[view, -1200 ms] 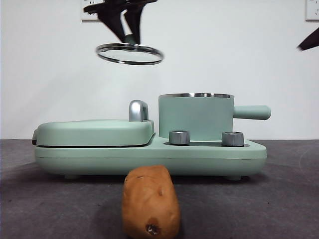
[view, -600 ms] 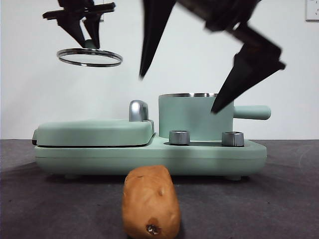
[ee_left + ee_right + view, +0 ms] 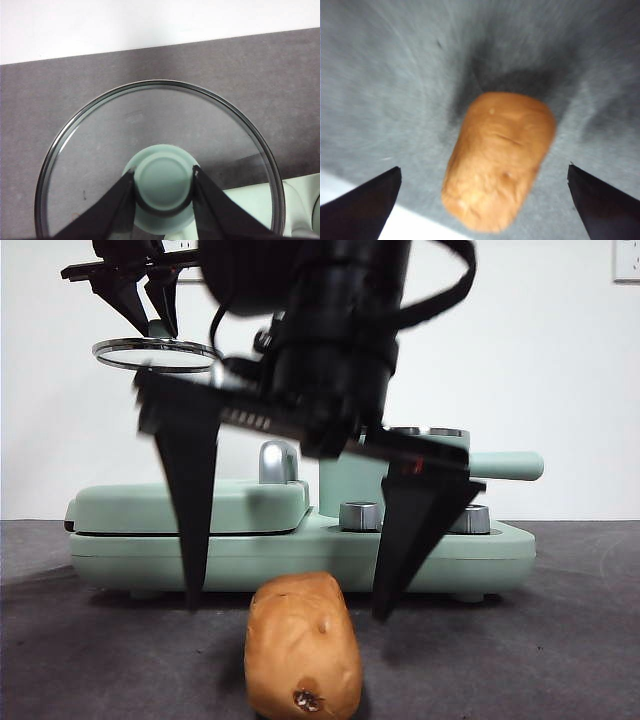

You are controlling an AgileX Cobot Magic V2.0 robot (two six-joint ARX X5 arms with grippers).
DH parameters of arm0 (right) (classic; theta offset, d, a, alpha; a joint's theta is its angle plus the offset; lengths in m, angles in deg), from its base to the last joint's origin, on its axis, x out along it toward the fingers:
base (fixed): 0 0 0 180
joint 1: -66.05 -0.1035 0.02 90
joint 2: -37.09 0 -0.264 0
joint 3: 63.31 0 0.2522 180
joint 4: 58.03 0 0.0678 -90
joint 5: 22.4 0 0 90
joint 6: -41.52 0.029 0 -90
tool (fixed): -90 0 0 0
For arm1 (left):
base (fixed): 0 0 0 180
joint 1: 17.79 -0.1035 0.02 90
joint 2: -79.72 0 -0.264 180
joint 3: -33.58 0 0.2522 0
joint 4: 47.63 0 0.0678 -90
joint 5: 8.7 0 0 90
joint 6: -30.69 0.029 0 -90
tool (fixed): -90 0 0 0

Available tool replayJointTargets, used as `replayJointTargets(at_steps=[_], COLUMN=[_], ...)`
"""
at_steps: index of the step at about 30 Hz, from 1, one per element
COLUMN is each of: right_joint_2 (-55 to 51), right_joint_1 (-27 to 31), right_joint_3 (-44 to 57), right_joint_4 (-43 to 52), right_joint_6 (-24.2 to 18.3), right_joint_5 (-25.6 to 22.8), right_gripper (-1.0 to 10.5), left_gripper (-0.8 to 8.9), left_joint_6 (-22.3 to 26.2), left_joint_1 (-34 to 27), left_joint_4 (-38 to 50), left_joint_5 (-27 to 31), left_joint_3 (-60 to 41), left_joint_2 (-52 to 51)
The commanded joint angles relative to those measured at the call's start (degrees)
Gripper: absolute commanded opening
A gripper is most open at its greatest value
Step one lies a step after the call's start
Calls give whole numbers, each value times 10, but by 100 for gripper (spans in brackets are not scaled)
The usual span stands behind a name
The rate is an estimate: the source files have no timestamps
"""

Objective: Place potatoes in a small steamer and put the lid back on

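Two grippers work: the right gripper (image 3: pixel 285 605), jaws wide apart, straddles the potato (image 3: pixel 302 645) (untouched) before the small steamer (image 3: pixel 440 475). Left gripper (image 3: pixel 164 176) clamps the lid (image 3: pixel 157 354) knob, high over the griddle cover (image 3: pixel 190 505).

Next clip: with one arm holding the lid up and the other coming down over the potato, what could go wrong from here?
1. The right gripper is open wide over the oblong orange-brown potato, whose smooth rounded skin might roll or slip as the jaws shut.
2. The left gripper holds the round glass lid only by its small mint-green knob; it may tilt or slip.
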Motion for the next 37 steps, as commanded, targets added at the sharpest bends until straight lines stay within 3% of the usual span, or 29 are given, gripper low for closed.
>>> replayJointTargets(at_steps=[1, 8, 16, 21, 29, 37], right_joint_2=[28, 60, 59, 59, 59, 59], right_joint_1=[-15, -25, -29, -28, -20, 29], right_joint_3=[-12, -12, -14, -42, -184, -336], right_joint_4=[-2, -3, -4, -32, -160, -262], right_joint_6=[9, 8, -5, -20, -66, -97], right_joint_5=[-15, -28, -25, -26, -30, -78], right_gripper=[537, 512, 185, 181, 181, 181], left_gripper=[14, 14, 14, 14, 14, 14], left_joint_6=[0, -1, -2, -2, -2, -2], left_joint_1=[2, 3, 3, 3, 3, 3], left_joint_4=[15, 14, 14, 13, 12, 12], left_joint_5=[-2, -7, -7, -7, -7, -7], left_joint_3=[23, 23, 23, 23, 23, 23], left_joint_2=[2, 2, 2, 2, 2, 2])
